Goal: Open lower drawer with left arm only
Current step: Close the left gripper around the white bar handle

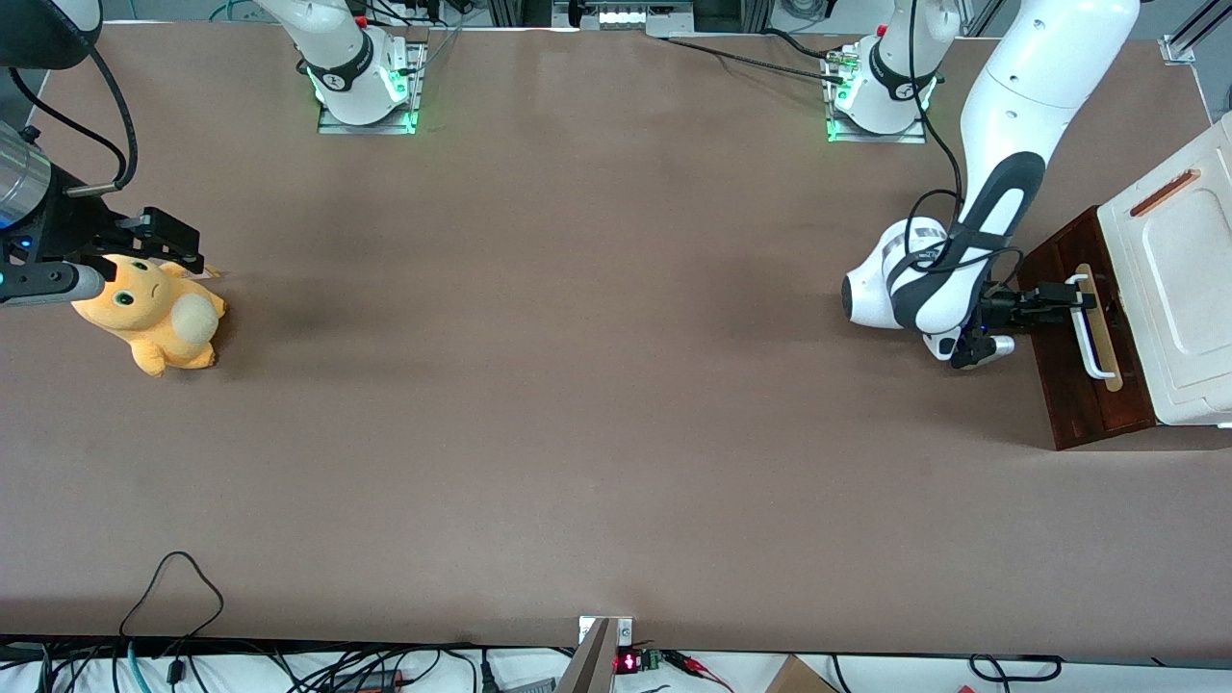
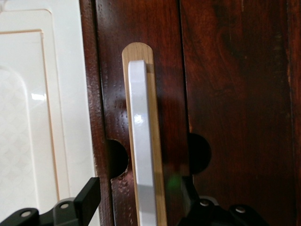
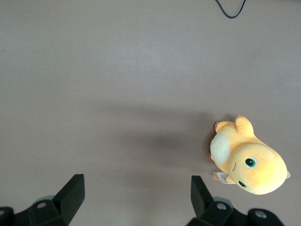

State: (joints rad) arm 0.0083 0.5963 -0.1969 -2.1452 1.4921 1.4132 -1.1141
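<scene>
- Drawer (image 1: 1083, 337): its dark wood front faces the middle of the table, at the working arm's end, under the white cabinet top (image 1: 1179, 279). It looks shut or very nearly so; no light wood interior shows.
- Handle (image 1: 1092, 332): a white bar on a pale wood strip, running along the drawer front. The wrist view shows it close up (image 2: 141, 150), passing straight between the two fingers.
- Gripper (image 1: 1064, 296): at the handle, level with the drawer front, on the end of the left arm (image 1: 1001, 183). Its fingers (image 2: 87, 195) stand spread, one on each side of the bar, with a gap on both sides; nothing is gripped yet.
- Step in hand, as I judge it: the approach is done and the grasp is due.
- Next move calls for closing the fingers squarely on the bar, then a straight pull away from the cabinet, toward the middle of the table, kept in line with the drawer's travel.
- Risk: the fingers sit near one end of the bar, so an off-centre pull may skew the drawer or let the bar slip.
</scene>
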